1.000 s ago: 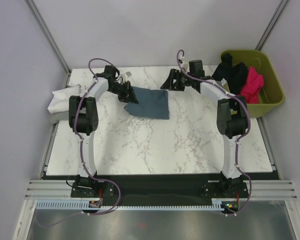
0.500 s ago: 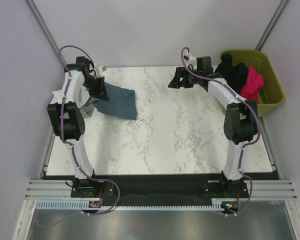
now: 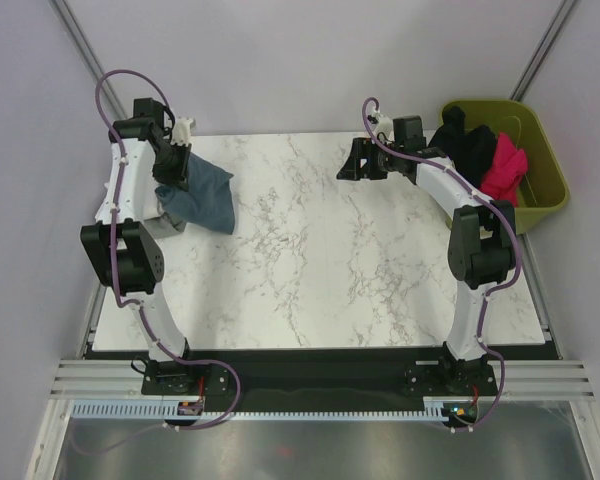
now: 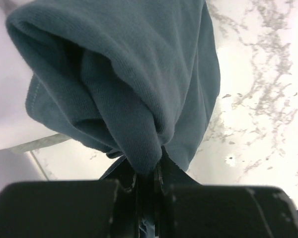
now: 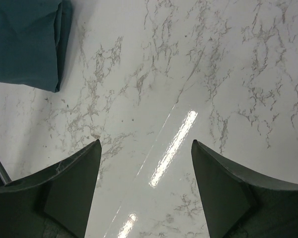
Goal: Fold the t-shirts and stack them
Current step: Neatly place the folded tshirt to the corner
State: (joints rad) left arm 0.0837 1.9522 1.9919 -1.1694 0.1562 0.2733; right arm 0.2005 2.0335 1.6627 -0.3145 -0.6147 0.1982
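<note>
The folded slate blue-grey t-shirt (image 3: pixel 206 195) hangs at the table's far left, bunched and lifted at its upper corner. My left gripper (image 3: pixel 176 166) is shut on that corner; in the left wrist view the cloth (image 4: pixel 129 74) is pinched between the closed fingers of the left gripper (image 4: pixel 148 171). Under the left arm a bit of pale cloth (image 3: pixel 167 218) shows, mostly hidden. My right gripper (image 3: pixel 354 165) hovers open over the far middle of the table, with nothing between its fingers (image 5: pixel 145 148). The blue-grey t-shirt's edge (image 5: pixel 25 44) shows at the top left of the right wrist view.
An olive-green bin (image 3: pixel 542 185) stands off the table's far right corner, holding a black t-shirt (image 3: pixel 464 146) and a magenta-pink one (image 3: pixel 505 170). The marble tabletop (image 3: pixel 360 270) ends at a metal rail on the left, close to the left arm.
My left gripper has carried the blue-grey t-shirt from the far middle of the table to its far left edge. The right gripper drew back slightly to the right and stays open.
</note>
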